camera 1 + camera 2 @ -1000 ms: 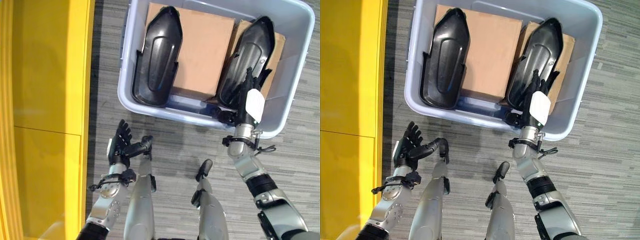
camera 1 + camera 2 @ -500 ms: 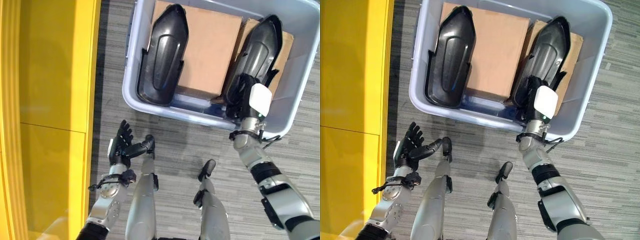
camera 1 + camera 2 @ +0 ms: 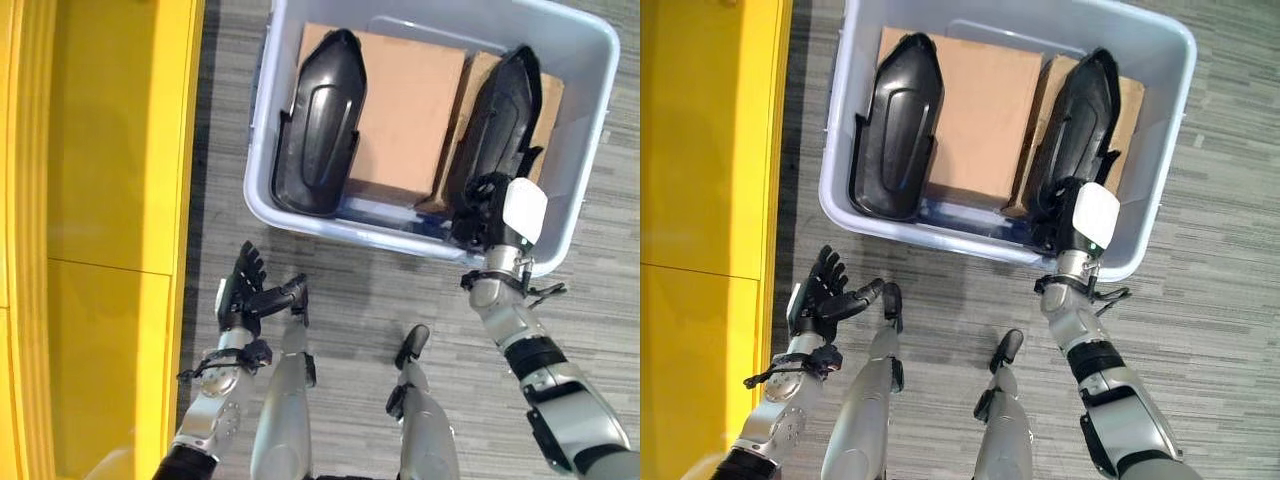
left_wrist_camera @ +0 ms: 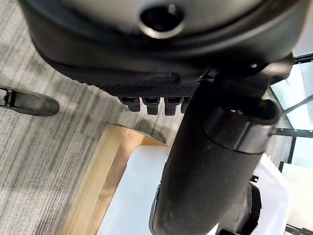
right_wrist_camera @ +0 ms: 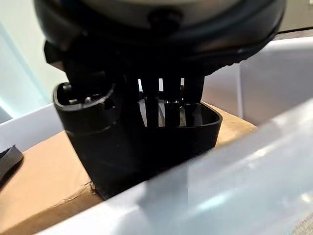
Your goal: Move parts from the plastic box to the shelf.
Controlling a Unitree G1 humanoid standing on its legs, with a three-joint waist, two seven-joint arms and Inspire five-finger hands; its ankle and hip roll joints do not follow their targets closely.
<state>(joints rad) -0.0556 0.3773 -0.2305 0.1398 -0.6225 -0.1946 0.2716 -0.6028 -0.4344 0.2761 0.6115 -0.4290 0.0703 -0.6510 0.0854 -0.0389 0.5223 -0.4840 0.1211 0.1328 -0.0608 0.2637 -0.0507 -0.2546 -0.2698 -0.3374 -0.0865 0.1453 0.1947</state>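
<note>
Grey plastic box (image 3: 270,205) sits on a cardboard box above the carpeted floor, and two black moulded parts lie in it on cardboard boxes (image 3: 405,110), their long axes running away from the robot. From the left eye view, the right hand (image 3: 492,205) reaches over the box's near wall and meets the near end of the right-hand part (image 3: 500,120); the other part (image 3: 318,125) lies well off to the side of those fingers. The left hand (image 3: 243,290) hangs over the floor short of the box, fingers spread and holding nothing, with the yellow shelf (image 3: 100,200) to its left.

Seen from the right wrist view, the fingers (image 5: 168,105) are hooked down over the part's rim, the thumb against its outer face: clamped on it, I'd say. Lifting it clear of the near wall looks like the next concern.

From the left wrist view, the fingers (image 4: 156,103) point at bare carpet.
</note>
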